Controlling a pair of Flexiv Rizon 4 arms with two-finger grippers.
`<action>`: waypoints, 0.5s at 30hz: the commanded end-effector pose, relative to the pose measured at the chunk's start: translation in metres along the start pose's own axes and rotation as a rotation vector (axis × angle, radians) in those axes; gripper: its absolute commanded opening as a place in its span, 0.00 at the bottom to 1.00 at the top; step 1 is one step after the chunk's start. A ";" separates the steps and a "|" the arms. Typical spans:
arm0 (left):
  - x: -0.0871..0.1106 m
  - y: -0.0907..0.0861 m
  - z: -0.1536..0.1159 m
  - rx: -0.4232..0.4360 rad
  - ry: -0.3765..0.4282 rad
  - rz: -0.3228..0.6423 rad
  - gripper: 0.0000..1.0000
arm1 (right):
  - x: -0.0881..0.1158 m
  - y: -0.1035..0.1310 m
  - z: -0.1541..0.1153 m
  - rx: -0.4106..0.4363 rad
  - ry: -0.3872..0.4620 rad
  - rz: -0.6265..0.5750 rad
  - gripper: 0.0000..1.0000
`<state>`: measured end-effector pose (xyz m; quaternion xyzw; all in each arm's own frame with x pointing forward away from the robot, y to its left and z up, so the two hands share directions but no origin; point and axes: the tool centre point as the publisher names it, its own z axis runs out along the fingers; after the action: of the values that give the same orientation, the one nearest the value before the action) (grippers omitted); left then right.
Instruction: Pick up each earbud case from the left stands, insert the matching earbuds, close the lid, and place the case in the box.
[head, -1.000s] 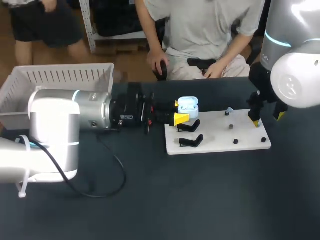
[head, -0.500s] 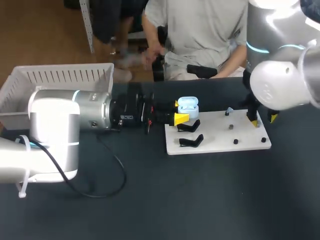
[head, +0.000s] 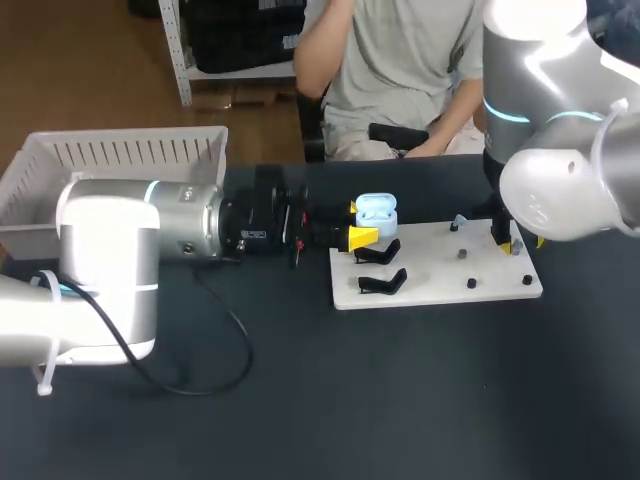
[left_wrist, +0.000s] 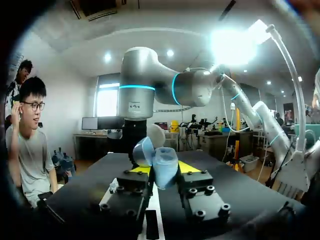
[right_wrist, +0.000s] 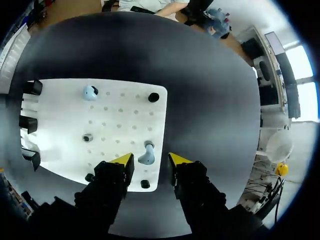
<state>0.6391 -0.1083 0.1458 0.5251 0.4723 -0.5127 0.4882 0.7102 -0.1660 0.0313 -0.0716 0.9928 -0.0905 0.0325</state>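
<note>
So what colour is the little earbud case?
The earbud case is light blue, clearest in the head view.

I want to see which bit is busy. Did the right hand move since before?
Yes. The right hand slid a little leftward in the head view, from past the white board's right edge to over its right end.

No legible text or labels

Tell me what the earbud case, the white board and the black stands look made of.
The earbud case: probably smooth hard plastic, pale blue, with a soft sheen. The white board: rigid matte sheet, likely plastic, drilled with rows of small holes. The black stands: matte black, perhaps printed or moulded plastic; too small to be sure.
</note>
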 end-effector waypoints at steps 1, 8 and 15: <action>0.001 -0.001 0.000 -0.006 -0.003 0.004 0.00 | 0.004 0.000 0.001 0.003 -0.018 -0.002 0.38; 0.001 -0.001 0.000 -0.006 -0.003 0.004 0.00 | 0.002 -0.002 0.003 0.007 -0.025 0.000 0.33; 0.001 -0.001 0.000 -0.006 -0.003 0.004 0.00 | 0.001 -0.002 0.004 0.005 -0.030 -0.006 0.32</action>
<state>0.6391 -0.1083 0.1458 0.5251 0.4723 -0.5127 0.4882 0.7118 -0.1678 0.0284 -0.0758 0.9919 -0.0919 0.0438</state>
